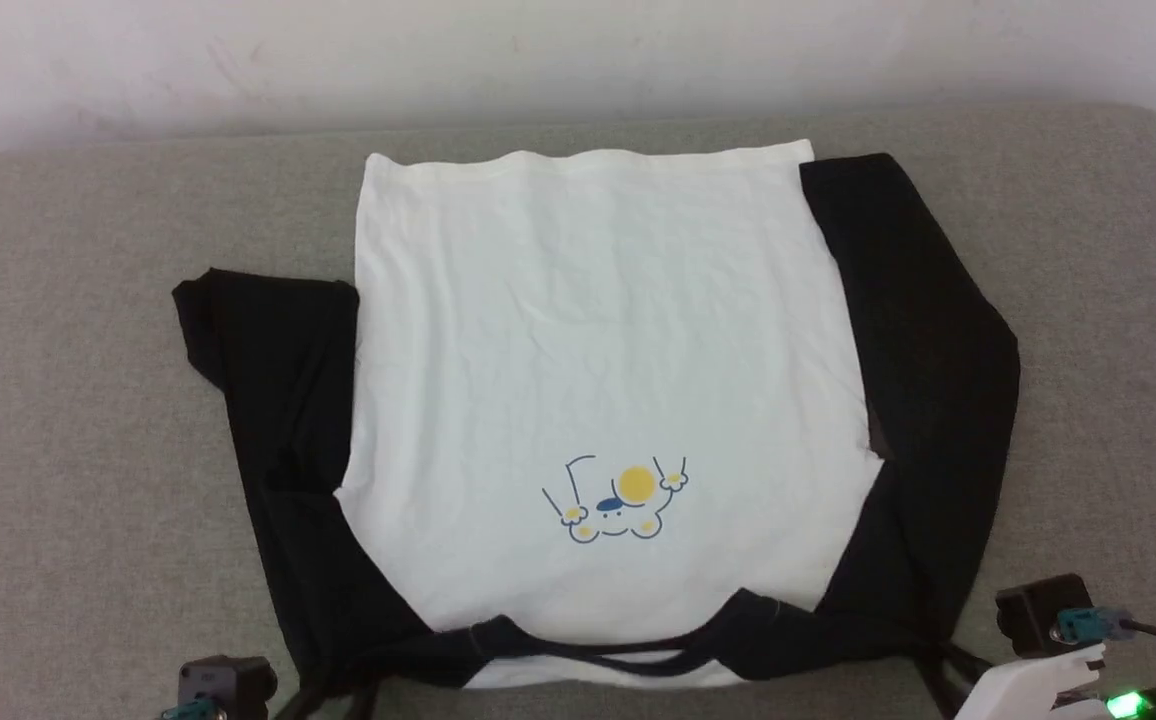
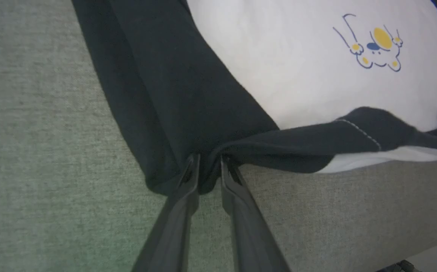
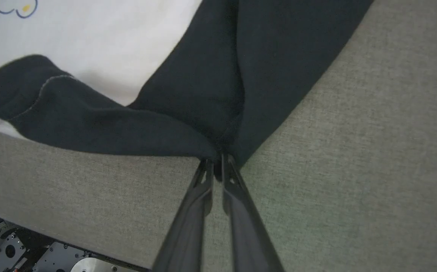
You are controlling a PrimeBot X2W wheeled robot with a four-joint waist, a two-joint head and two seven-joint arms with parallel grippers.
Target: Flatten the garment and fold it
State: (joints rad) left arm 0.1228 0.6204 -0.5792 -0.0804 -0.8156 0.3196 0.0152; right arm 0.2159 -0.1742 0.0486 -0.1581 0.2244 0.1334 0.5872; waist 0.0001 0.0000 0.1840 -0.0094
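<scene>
The garment [image 1: 598,340] lies spread on a grey fabric surface, with its white body up and its collar toward me. Its cartoon print [image 1: 618,500] reads upside down near the collar. Both black sleeves are laid alongside the body: one [image 1: 268,360] is short and bunched, the other [image 1: 928,330] is longer. My left gripper [image 2: 208,160] pinches the black shoulder fabric at the near left corner, jaws a sliver apart with cloth gathered between them. My right gripper [image 3: 217,158] is shut on the black shoulder corner at the near right. In the head view the left gripper [image 1: 343,690] and right gripper [image 1: 938,655] sit at the bottom edge.
The grey padded surface [image 1: 88,450] extends well past the shirt on both sides and ends at a pale wall [image 1: 578,60] behind. Its near edge runs just below the collar, and machine parts [image 3: 10,249] show beneath it.
</scene>
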